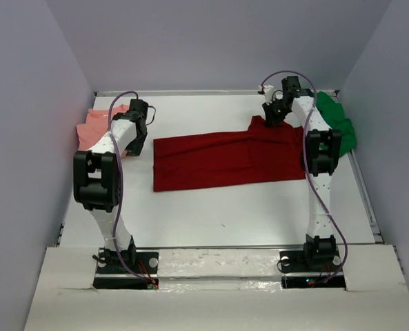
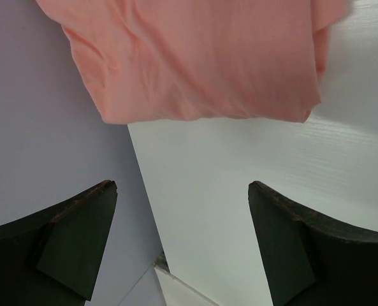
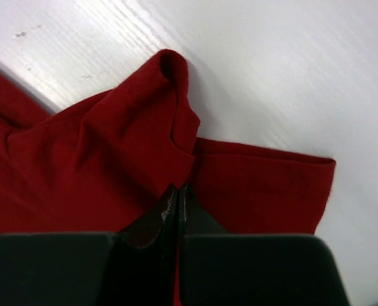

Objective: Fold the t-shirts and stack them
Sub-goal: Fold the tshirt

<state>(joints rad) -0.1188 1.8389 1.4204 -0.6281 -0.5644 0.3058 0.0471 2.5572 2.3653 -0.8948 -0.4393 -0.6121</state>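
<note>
Three shirts: we see the dark red t-shirt [image 1: 225, 160] spread in the middle, the salmon pink t-shirt [image 1: 94, 127] far left, the green t-shirt [image 1: 338, 121] far right. Our right gripper [image 3: 178, 191] pinches only a thin red ridge, which could slip out; our left gripper [image 2: 181, 191] gapes wide, empty.

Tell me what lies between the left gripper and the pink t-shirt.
Only bare white table, seen in the left wrist view, separates the left gripper from the pink t-shirt.

Right claw [image 3: 178, 192] tight on a raised fold of dark red t-shirt [image 3: 99, 166], white table [image 3: 271, 70] beneath.
</note>
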